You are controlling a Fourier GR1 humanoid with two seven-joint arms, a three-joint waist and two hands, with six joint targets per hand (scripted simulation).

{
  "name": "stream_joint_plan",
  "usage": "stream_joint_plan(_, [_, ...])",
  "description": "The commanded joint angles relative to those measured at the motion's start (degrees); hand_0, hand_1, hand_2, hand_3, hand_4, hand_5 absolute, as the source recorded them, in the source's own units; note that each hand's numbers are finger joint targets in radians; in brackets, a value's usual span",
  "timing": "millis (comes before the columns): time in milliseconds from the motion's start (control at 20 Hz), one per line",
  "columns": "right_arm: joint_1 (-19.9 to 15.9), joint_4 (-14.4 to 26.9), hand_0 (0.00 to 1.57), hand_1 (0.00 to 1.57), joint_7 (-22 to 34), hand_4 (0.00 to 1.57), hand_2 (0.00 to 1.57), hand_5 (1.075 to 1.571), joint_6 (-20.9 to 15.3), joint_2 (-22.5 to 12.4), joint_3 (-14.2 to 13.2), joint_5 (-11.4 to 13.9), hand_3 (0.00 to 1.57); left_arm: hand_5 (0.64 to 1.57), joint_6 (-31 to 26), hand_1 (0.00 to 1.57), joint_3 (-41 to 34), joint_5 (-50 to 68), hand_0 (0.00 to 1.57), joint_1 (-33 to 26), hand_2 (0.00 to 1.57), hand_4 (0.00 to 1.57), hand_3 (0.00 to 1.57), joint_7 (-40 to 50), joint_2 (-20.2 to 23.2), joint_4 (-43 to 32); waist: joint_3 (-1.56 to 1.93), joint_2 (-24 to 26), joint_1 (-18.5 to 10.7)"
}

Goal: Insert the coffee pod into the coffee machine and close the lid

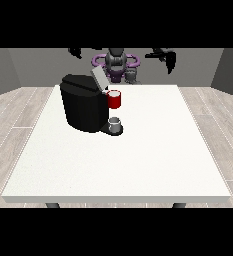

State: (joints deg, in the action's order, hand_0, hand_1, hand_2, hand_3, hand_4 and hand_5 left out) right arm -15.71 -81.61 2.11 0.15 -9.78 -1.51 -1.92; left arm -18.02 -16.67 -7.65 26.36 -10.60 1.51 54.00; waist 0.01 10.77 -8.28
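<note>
So the hand at the view's right [169, 59] is up in the air at the far side of the table, well above the surface and off to the right of the robot's body, with its dark fingers hanging downward; it's too small to make out whether they're curled or straight, so I can't tell on that one, though nothing shows in it. The hand at the view's left [76, 52] is also raised, sitting high near the top of the scene and to the left of the torso, and same deal, can't tell how it's set, no object visible in it either. Both are well apart from everything on the table. Between them is the robot [116, 64], grey and black with purple rings around its shoulders, standing behind the far edge. Moving out onto the white table [138, 165], the coffee machine [83, 107] sits left of centre toward the far half, a chunky black body with its grey lid [99, 78] tilted up and open. Right at the machine's front-right side there's the red pod holder [114, 99], and I can't see the coffee pod itself clearly, it may be the pale bit at the top of that red part. Below it a small grey cup [115, 123] stands on the machine's black base.
</note>
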Motion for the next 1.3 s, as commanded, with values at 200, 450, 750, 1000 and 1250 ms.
stream_joint_plan(200, [-4.65, 5.18, 0.00, 0.00, -3.23, 0.00, 0.00, 1.571, 1.70, 0.53, -2.16, -0.99, 0.00, 1.571, 1.90, 0.00, 3.05, 2.37, 0.00, -6.94, 0.00, 0.00, 0.00, -0.33, -1.43, 10.80, 0.00, -6.34, -0.83])
stream_joint_plan(450, [-8.34, 9.51, 0.00, 0.00, -1.44, 0.00, 0.00, 1.571, 2.92, -0.66, -4.67, -2.70, 0.00, 1.571, -0.17, 0.00, 3.65, 7.68, 0.00, -8.94, 0.00, 0.00, 0.00, 4.58, 1.65, 16.55, 0.00, -7.99, -1.11])
stream_joint_plan(750, [-13.62, 16.18, 0.00, 0.00, -4.77, 0.00, 0.00, 1.571, 1.28, -0.13, -6.23, -1.63, 0.00, 1.571, 4.14, 0.00, 7.95, 7.00, 0.00, -9.17, 0.00, 0.00, 0.00, 10.17, -1.40, 23.94, 0.01, -10.63, -2.46])
stream_joint_plan(1000, [-14.40, 16.74, 0.00, 0.00, -5.63, 0.00, 0.00, 1.571, 3.18, 1.02, -1.99, 1.47, 0.00, 1.571, 5.56, 0.00, 6.41, 7.38, 0.00, -11.49, 0.00, 0.00, 0.00, 7.27, 1.53, 24.60, -0.01, -11.49, 1.15])
stream_joint_plan(1250, [-18.84, 18.57, 0.00, 0.00, -2.88, 0.00, 0.00, 1.571, 1.69, 1.53, -2.40, 2.42, 0.00, 1.571, 6.14, 0.00, 7.12, 7.97, 0.00, -13.07, 0.00, 0.00, 0.00, 5.98, 1.59, 24.97, -0.01, -12.00, 0.94])
